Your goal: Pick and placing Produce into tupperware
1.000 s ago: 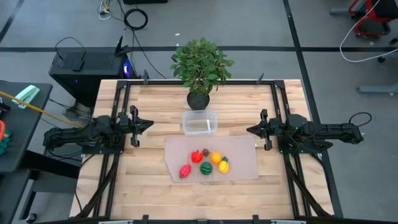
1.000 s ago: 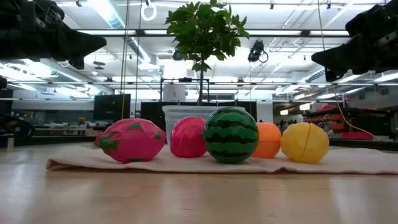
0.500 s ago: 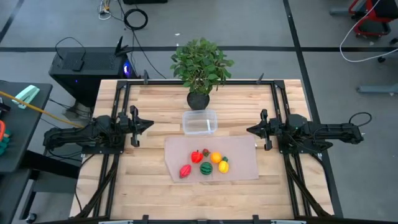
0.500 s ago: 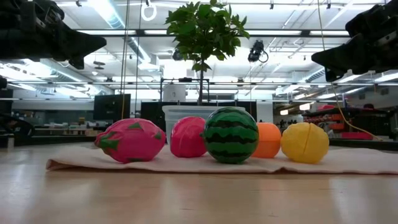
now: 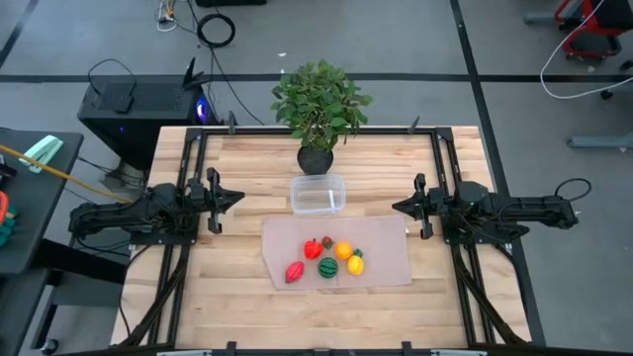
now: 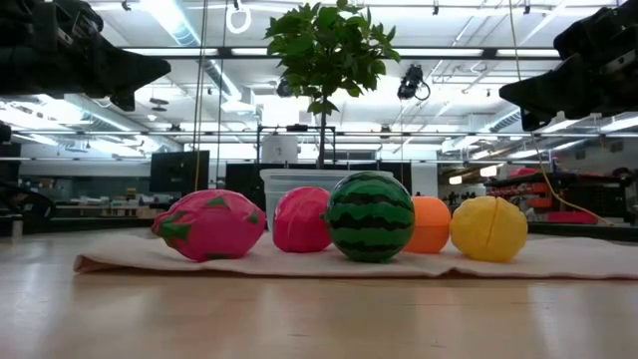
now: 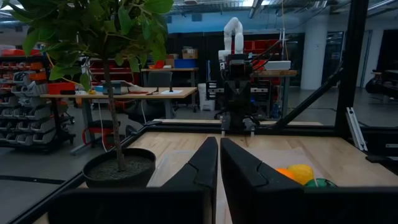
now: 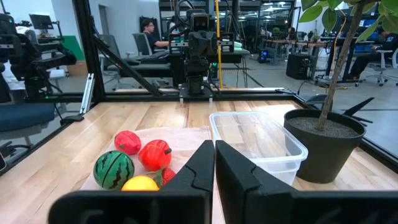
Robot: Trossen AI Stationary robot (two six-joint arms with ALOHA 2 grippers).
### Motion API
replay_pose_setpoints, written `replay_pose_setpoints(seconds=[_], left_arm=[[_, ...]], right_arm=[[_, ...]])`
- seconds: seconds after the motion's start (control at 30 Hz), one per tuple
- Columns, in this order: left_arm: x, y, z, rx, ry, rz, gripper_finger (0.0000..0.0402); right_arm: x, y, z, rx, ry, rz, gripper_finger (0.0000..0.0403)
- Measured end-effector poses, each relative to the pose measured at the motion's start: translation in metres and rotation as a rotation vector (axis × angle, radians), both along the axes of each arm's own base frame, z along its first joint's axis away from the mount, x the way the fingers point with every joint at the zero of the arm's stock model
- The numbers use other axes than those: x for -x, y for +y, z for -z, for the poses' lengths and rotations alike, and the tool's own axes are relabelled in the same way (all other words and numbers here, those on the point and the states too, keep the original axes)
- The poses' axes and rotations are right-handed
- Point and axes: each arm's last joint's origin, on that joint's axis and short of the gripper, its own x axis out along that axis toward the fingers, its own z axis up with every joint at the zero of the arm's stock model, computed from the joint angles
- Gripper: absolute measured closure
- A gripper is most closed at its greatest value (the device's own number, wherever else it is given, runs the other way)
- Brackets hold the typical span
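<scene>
The produce lies in a cluster on a pale pink mat (image 5: 381, 247): a pink dragon fruit (image 5: 295, 272), a red fruit (image 5: 313, 248), a dark green watermelon (image 5: 327, 267), an orange (image 5: 343, 250) and a yellow fruit (image 5: 355, 263). The clear tupperware (image 5: 316, 194) stands uncovered on the wood just beyond the mat, in front of the plant pot. My left gripper (image 5: 240, 196) hovers shut at the table's left, pointing level toward the middle. My right gripper (image 5: 396, 207) hovers shut at the table's right, facing it. Both fingertip pairs are closed with nothing between them (image 7: 219, 149) (image 8: 214, 152).
A leafy potted plant (image 5: 318, 109) stands at the far middle edge, its pot (image 5: 315, 158) right behind the tupperware. Black frame rails (image 5: 188, 158) run along the table's left, right and far sides. Bare wood lies near the front edge (image 5: 316, 316).
</scene>
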Motion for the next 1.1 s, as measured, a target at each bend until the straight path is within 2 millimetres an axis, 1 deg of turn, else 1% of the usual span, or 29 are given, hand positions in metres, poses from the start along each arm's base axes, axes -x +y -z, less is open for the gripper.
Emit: replay_pose_setpoints(seconds=[0.3,0.73,1.1], left_arm=[[0.0000,0.0000,0.0000,0.000,0.000,0.000,0.0366],[0.0000,0.0000,-0.0001,0.000,-0.001,0.000,0.0378],[0.0000,0.0000,-0.0001,0.000,-0.001,0.000,0.0366]], right_arm=[[0.0000,0.0000,0.0000,0.000,0.000,0.000,0.0382],[0.0000,0.0000,0.0000,0.000,0.000,0.000,0.0382],[0.0000,0.0000,0.0000,0.000,0.000,0.000,0.0382]])
